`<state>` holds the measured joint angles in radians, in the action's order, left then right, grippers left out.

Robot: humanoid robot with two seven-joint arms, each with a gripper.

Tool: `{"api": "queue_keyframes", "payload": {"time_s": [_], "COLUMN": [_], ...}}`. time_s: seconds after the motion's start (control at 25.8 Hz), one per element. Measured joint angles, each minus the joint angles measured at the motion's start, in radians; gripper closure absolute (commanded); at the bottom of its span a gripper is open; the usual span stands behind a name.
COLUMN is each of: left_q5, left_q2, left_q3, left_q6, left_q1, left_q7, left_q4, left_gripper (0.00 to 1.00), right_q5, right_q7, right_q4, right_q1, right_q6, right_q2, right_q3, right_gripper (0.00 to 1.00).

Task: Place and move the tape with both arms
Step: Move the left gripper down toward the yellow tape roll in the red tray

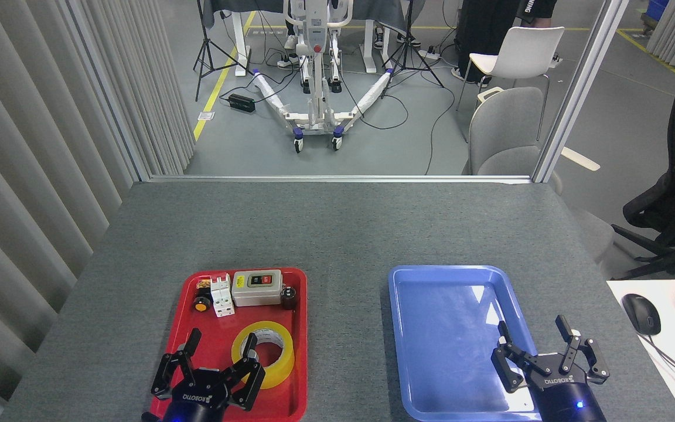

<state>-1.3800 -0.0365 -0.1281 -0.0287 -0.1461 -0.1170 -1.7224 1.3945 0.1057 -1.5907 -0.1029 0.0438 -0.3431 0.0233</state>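
We log the tape [263, 353] lying flat in the red tray [298, 328], in the tray's near half and toward its right side, hole facing up, white printed core showing inside the yellow roll. Landmark for all positions: the red tray.

Our left end effector [220, 353] hangs over the tray's near left part, fingers spread apart. One finger [250, 350] lies over the left rim of the tape; whether it touches the roll we cannot tell. The other finger [193, 341] stands clear to the left of the roll. Nothing is clamped.

At the far end of the red tray, a row of electrical parts: a grey switch box [256, 288] with one green and one red button, a white circuit breaker [221, 296] just left of it, a small orange-black round button [201, 303] further left by the tray's left wall, and a dark cylindrical part [289, 296] to the right of the box.

To the right of the red tray, well apart, sits a blue tray [399, 328]. Our right end effector [535, 337] hovers over its near right corner, fingers apart, gripping nothing; a blue light shows on its body.

Both trays rest on the grey table [337, 228]. Beyond the table's far edge: a white wheeled frame [317, 88] on the floor and a grey chair [504, 132].
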Motion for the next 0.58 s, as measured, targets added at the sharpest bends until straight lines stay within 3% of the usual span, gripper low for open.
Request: {"api": "queue_keyframes", "payload": {"time_s": [0.27, 0.58], "left_q5": [0.0, 0.001], "left_q2": [-0.001, 0.004], "left_q3": [0.004, 0.004], "left_q6": [0.008, 0.01], "left_q1": [0.0, 0.0], "left_q7": [0.002, -0.002], "left_q4": [-0.001, -0.002], "left_gripper": [0.0, 0.0], "right_q5": [0.0, -0.001], "right_q7": [-0.008, -0.012], "right_q4": [-0.001, 0.0], "right_q1": [-0.01, -0.023], "right_q6": [-0.119, -0.132], "right_q2": [0.003, 0.02], "right_q3": [0.029, 0.045], "right_gripper": [0.01, 0.01]}}
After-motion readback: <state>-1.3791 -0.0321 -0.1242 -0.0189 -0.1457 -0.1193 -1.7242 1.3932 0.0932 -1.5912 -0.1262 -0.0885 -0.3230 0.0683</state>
